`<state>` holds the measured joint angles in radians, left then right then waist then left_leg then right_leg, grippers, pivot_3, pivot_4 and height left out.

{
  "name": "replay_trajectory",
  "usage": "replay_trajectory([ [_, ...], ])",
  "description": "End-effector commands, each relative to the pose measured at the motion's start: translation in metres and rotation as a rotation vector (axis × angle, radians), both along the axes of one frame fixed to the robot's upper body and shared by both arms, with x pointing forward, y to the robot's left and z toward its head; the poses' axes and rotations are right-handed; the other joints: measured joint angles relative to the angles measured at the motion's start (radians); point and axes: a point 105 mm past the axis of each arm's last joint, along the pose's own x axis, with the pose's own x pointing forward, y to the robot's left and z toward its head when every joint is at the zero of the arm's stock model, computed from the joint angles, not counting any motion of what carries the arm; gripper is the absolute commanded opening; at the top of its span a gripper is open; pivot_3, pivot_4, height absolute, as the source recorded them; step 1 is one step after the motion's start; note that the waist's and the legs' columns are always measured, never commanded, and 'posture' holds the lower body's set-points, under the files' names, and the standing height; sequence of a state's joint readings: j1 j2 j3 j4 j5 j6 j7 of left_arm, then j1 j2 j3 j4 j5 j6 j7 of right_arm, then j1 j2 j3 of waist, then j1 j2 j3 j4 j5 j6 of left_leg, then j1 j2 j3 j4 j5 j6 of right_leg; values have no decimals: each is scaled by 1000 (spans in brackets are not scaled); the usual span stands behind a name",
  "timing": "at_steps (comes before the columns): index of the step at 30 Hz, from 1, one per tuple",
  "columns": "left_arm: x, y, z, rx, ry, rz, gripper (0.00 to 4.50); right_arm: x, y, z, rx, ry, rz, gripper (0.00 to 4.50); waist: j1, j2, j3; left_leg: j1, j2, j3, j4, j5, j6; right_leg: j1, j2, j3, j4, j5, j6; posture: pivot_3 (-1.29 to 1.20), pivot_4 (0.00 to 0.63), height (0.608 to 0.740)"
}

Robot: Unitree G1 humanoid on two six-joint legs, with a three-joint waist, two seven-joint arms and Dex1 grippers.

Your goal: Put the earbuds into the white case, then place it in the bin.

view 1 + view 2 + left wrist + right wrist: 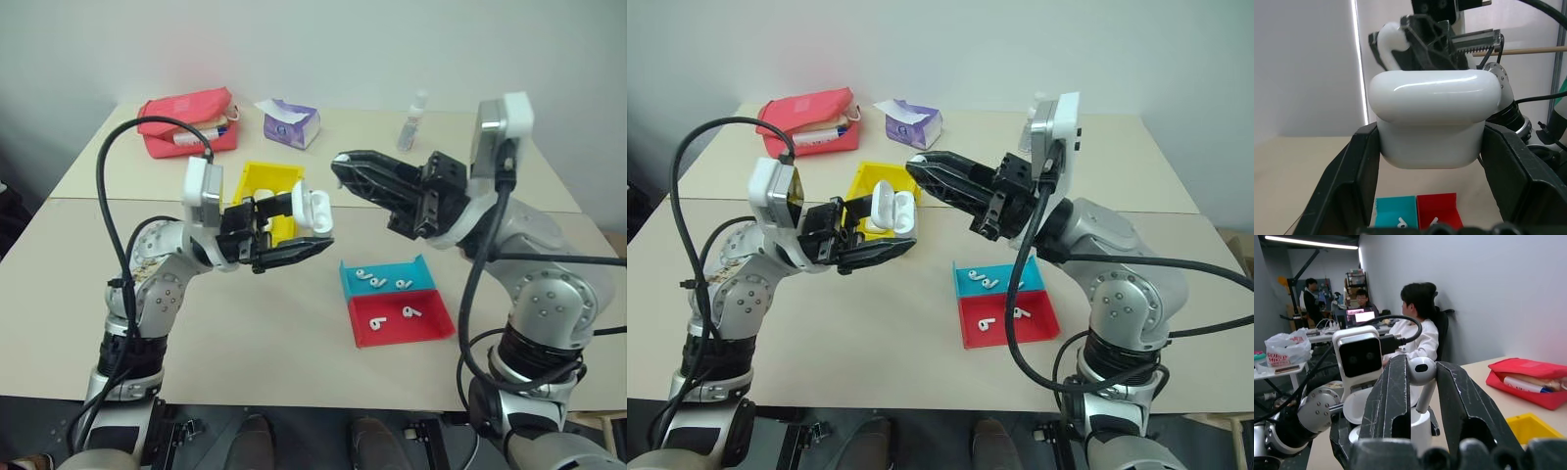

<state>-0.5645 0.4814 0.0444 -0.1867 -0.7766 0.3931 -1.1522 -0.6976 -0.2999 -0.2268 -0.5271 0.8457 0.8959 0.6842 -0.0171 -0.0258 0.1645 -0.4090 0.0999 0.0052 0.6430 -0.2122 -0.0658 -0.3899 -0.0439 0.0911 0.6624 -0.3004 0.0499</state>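
Beige surface [245,323]: my left gripper [294,230] clamps the case [315,209], right gripper [1420,382] pinches an earbud [1421,372]; misalignment could drop it.

A red pouch [188,121], a purple tissue pack [290,123] and a small clear bottle [414,119] sit on the table's [294,333] far side.

- Both eye views are looking steeply down over the table [294,323], sharing one scene.
- Each wrist view is peering closely along its own fingers at what they hold [1432,117].
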Motion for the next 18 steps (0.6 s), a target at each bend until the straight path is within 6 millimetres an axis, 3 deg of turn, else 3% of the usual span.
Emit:
replay_trajectory([
  [1, -5, 1, 11, 13, -36, -10, 2782, -7, 6, 4, 6, -52, 23, 623, 0, 0, 0, 0, 0, 0, 0, 0, 0, 0, 0, 0, 0, 0, 0, 0, 150, 740],
  [9, -16, -8, 15, 19, -44, -40, 2782, -1, 11, -6, -52, -69, -3, 623, 1, 0, 0, 0, 0, 0, 0, 0, 0, 0, 0, 0, 0, 0, 0, 0, 150, 740],
  [18, -14, -8, 14, 21, -66, -38, 2782, 1, 7, -15, -126, -94, -37, 623, 1, 0, 0, -1, 0, 0, 0, 0, 0, 0, 0, 0, -1, 0, 0, 0, 150, 740],
])
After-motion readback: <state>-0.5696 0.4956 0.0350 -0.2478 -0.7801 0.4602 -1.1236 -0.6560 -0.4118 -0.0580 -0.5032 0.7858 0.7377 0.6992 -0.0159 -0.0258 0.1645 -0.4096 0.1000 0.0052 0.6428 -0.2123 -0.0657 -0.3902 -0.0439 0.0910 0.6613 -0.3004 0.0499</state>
